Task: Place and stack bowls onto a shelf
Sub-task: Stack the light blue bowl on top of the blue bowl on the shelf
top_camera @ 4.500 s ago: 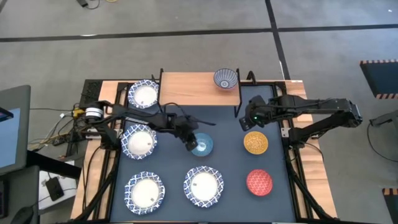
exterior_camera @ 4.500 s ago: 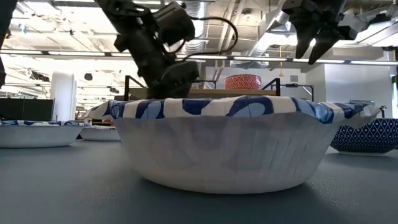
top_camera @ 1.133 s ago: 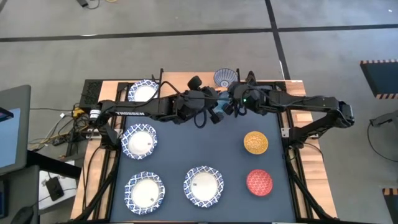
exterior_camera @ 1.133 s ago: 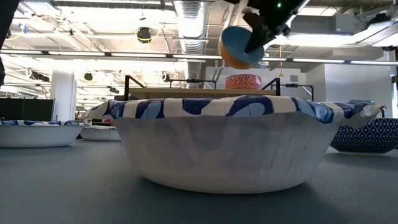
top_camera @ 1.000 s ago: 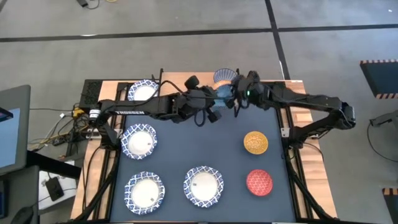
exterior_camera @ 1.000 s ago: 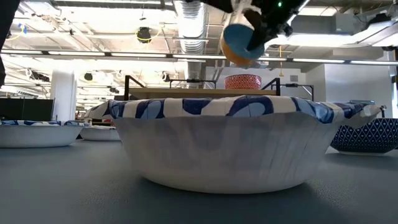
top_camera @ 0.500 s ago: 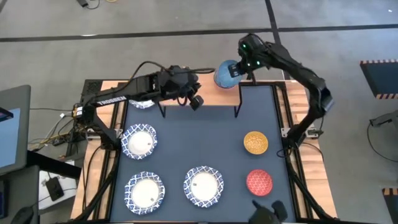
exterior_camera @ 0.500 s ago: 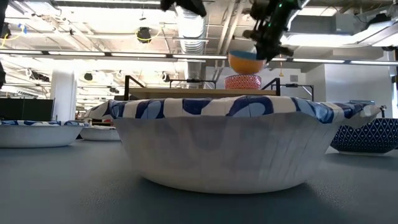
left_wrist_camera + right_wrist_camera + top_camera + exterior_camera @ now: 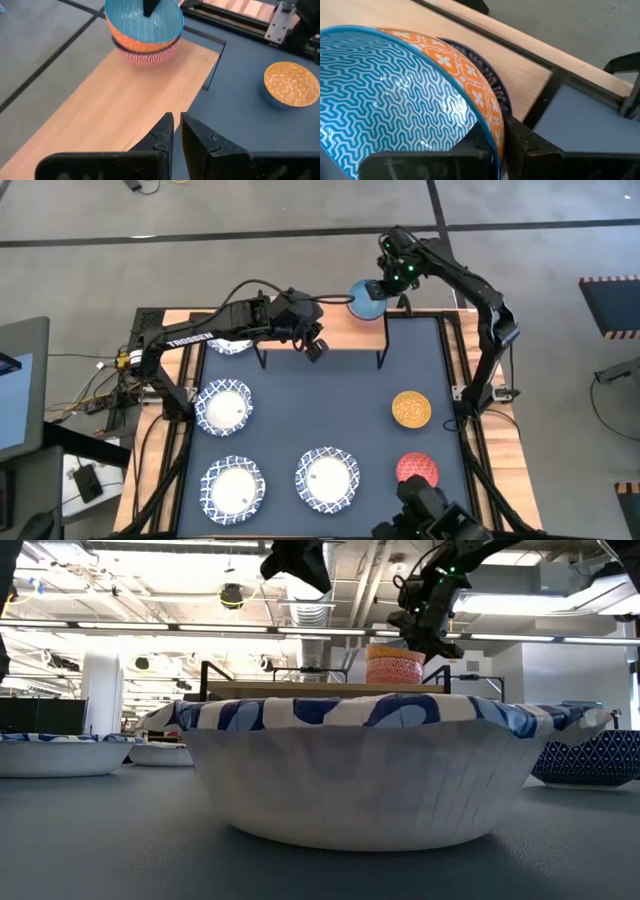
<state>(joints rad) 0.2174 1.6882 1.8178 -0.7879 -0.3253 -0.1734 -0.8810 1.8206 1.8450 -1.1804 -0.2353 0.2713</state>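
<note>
**Blue bowl settles into its partner at the shelf's right end**

While the right gripper (image 9: 384, 287) pinches the rim of the light-blue bowl (image 9: 366, 299), one finger inside the rim and one outside against the orange patterned wall, that bowl sits nested in the red-striped bowl (image 9: 145, 55) near the right end of the shelf (image 9: 300, 317). The stack lies directly under the right gripper's jaws, so the coming move looks like a plain opening and a lift straight up off the rim. Whether the upper bowl rests fully seated or hangs a touch tilted cannot be told; from table height it looks level. The left gripper (image 9: 176, 131) hovers over the shelf's front edge near the middle, jaws nearly closed and holding nothing, well apart from the stack. Four white bowls with blue rims, one yellow bowl (image 9: 410, 408) and a red bowl (image 9: 418, 471) wait on the dark-blue table (image 9: 350, 400), the yellow one nearest the right arm.
</note>
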